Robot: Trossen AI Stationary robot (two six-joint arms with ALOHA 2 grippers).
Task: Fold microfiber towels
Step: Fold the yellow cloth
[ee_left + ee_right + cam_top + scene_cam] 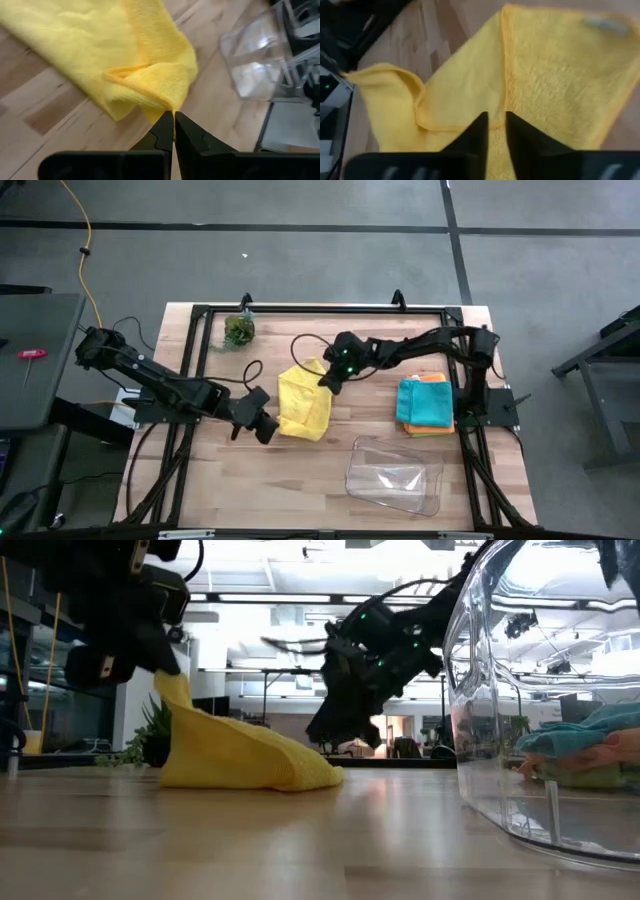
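Left end effector (173, 116) is clenched on a corner of the soft yellow microfiber towel (303, 406), lifting that corner off the wooden bench (300, 470) while the rest of the cloth lies slumped on it. You can expect this towel to be light and limp: it sags, creases wherever it is lifted, and will not hold a shape until pressed flat. Its hemmed edges and corners look like the best places to pinch.

Right end effector (496, 122) hovers over the towel's far edge with its fingers a narrow gap apart, apparently gripping nothing. Right of the yellow towel sits a stack with a teal cloth (424, 402) on top and an orange one (432, 378) peeking out beneath; you cannot make out what else lies under them. Near the front of the bench, right of the yellow towel, lies a clear plastic rectangular tray (394, 474). In the low view that stack shows through it.
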